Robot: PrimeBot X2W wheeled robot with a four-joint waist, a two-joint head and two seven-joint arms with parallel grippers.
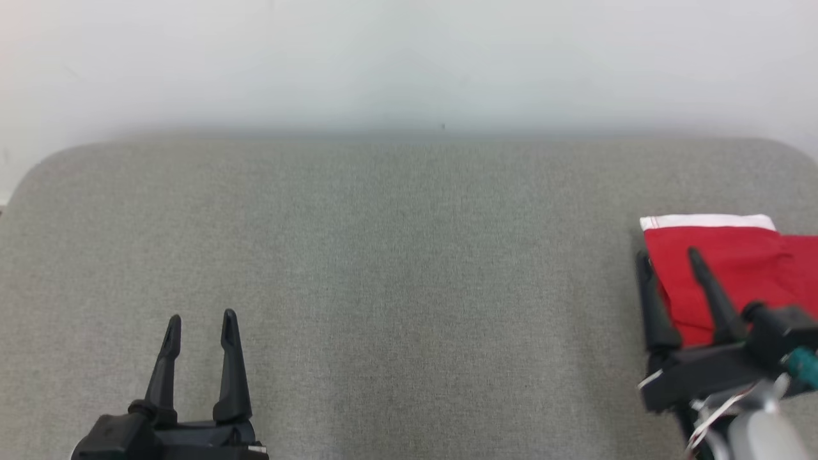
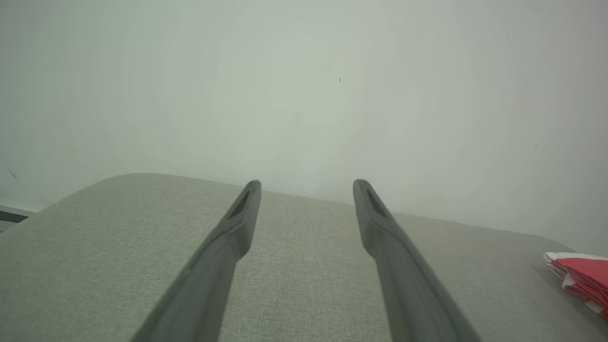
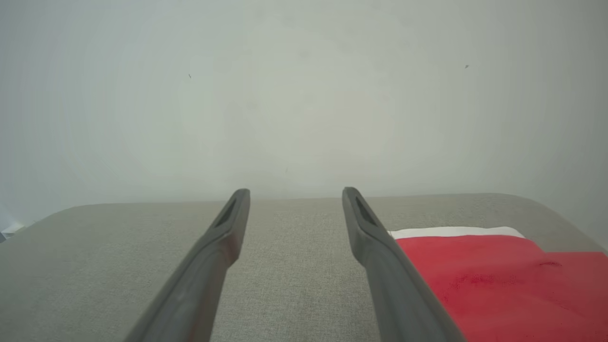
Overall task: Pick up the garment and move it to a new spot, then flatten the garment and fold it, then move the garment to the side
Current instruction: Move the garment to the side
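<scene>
A folded red garment (image 1: 735, 268) with a white band along its far edge lies at the right edge of the grey padded surface (image 1: 396, 255). It also appears as the red garment (image 3: 498, 280) at lower right in the right wrist view and as a small stack (image 2: 582, 278) at far right in the left wrist view. My right gripper (image 1: 671, 262) stands open at the garment's left edge, its right finger over the red cloth, nothing held. My left gripper (image 1: 201, 322) is open and empty at the lower left, far from the garment.
A pale wall (image 1: 409, 57) rises directly behind the surface's far edge. The grey surface has rounded far corners (image 1: 45, 166), and a wide stretch of bare cloth lies between the two grippers.
</scene>
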